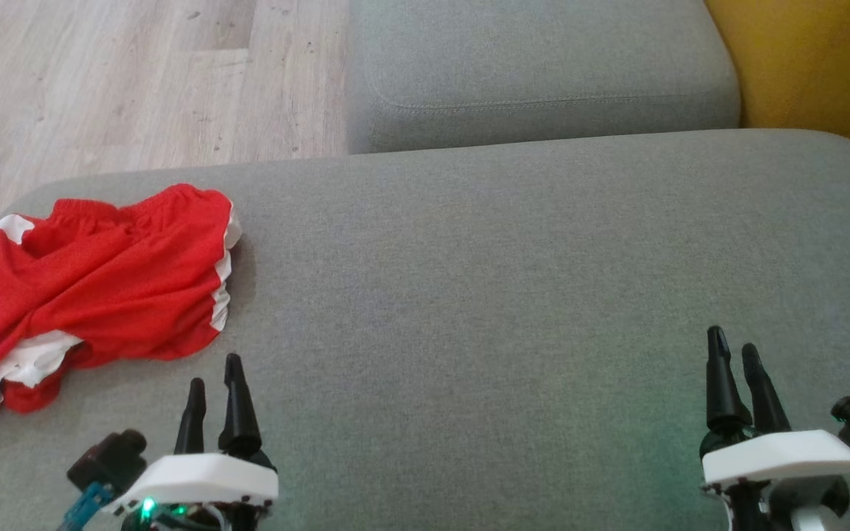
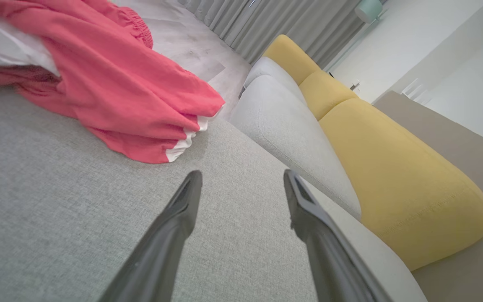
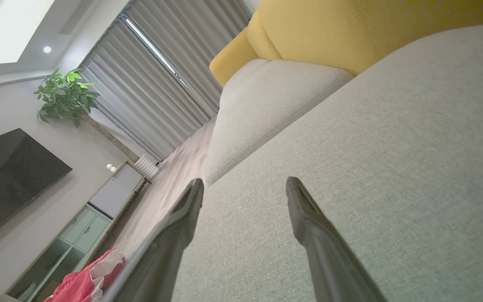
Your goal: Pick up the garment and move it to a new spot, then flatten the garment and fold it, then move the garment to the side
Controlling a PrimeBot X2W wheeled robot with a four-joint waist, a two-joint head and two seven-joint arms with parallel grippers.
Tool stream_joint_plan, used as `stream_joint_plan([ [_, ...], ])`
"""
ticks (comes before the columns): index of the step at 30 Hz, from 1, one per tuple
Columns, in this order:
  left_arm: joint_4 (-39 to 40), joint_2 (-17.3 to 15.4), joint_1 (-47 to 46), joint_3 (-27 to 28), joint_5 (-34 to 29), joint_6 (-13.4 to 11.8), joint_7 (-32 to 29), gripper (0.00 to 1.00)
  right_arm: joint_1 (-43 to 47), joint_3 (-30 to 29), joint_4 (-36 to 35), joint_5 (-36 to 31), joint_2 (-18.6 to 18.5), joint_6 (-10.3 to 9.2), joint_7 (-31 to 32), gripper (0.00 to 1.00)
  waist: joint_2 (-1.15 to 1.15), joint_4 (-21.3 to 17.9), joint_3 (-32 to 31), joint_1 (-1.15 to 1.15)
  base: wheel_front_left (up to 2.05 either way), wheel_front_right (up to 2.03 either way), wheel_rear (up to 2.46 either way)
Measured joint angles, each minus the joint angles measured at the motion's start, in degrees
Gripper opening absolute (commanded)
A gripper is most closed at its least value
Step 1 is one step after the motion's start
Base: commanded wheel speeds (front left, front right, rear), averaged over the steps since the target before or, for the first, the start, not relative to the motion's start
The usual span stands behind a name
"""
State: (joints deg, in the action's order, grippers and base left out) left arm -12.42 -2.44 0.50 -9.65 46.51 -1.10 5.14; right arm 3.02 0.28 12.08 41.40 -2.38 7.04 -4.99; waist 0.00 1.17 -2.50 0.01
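Left gripper hovers just above a grey sofa seat cushion, its two dark fingers spread wide and holding nothing. The right gripper, well apart toward the other end of the same cushion, is likewise fully open and empty. The garment, a pair of red shorts with white side trim, lies crumpled at the cushion's left end. It is near the left gripper's fingertips but not touching them, and one part runs off the head view's left edge. Nothing of the task looks begun: the shorts are not yet picked up.

The risk lies in the heap itself. The fabric is bunched in several layers, so a pinch on one fold could lift a single layer and leave the rest dragging, or slide off the slick-looking cloth. The shorts also sit close to the cushion's rounded edge above the wood floor, where a push rather than a clean grasp could send them over.

The head view lays out both arms and most of the shorts' spread. The left wrist view, from low down, adds the white-trimmed hem stacked in layers nearest the fingers. The right wrist view takes in the room: a television, a potted plant and grey curtains, with the shorts a small patch far off.
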Motion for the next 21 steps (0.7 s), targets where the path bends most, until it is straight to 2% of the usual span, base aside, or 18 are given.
stream_joint_plan([
  [21,1.0,-0.1,1.2,-4.2,-14.4,-2.5,3.4,1.00,0.8,2.3,-0.8,-15.5,0.0,0.00,-3.4,1.00,0.00,-0.1,-0.9,0.00,0.00,0.00,0.00],
])
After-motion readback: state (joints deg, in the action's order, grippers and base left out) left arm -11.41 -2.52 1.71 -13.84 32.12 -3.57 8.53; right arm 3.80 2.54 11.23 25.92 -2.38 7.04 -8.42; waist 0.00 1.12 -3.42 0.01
